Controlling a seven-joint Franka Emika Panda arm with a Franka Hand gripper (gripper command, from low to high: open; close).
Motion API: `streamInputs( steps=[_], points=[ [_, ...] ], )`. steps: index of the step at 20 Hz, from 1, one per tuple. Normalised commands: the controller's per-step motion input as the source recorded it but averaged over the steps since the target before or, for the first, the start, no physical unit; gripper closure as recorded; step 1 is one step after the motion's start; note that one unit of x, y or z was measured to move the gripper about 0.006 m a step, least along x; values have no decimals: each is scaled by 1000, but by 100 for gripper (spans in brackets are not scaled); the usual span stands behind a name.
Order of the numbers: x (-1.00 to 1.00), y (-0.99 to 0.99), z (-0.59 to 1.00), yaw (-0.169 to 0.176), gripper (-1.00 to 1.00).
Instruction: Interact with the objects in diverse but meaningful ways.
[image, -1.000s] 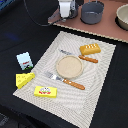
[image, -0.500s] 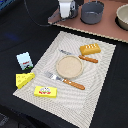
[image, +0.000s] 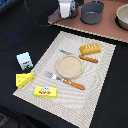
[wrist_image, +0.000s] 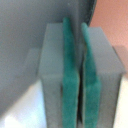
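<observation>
- Milk carton (image: 24, 61), pale blue, upright on the dark tabletop (image: 15, 35), off the placemat's edge toward the exterior view's left.
- Cheese wedge (image: 24, 79), yellow with holes, just below the carton, touching or nearly touching the edge of the woven beige placemat (image: 97, 95).
- Flat yellow box (image: 45, 91) with a red mark, lying at the near corner of the placemat.
- Fork (image: 65, 80) with an orange handle, slanting across the mat between the box and the round plate.
- Tan round plate (image: 69, 66) in the middle of the mat, bare.
- Knife (image: 80, 56) with an orange handle, just behind the plate, slanted.
- Bread loaf (image: 90, 48), orange-brown, beyond the knife near the mat's far edge.
- Claw (image: 67, 8) high at the top of the exterior view, over the edge of a reddish-brown board (image: 102, 27), well apart from the toy food.
- Green pads (wrist_image: 69, 80) in the wrist view pressed almost together, a thin dark slit between them, nothing held.
- Dark grey pot (image: 92, 11) on the board, beside the claw.
- Beige bowl (image: 123, 16) at the exterior view's right edge, cut off by the frame.
</observation>
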Motion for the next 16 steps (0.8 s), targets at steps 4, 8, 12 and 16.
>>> streamInputs(
  steps=[4, 8, 12, 16],
  points=[
    [24, 14, 97, 6, 100],
    [49, -161, 433, -16, 100],
    [118, -374, 552, -42, 100],
    [101, -512, 464, -32, 100]
  ],
)
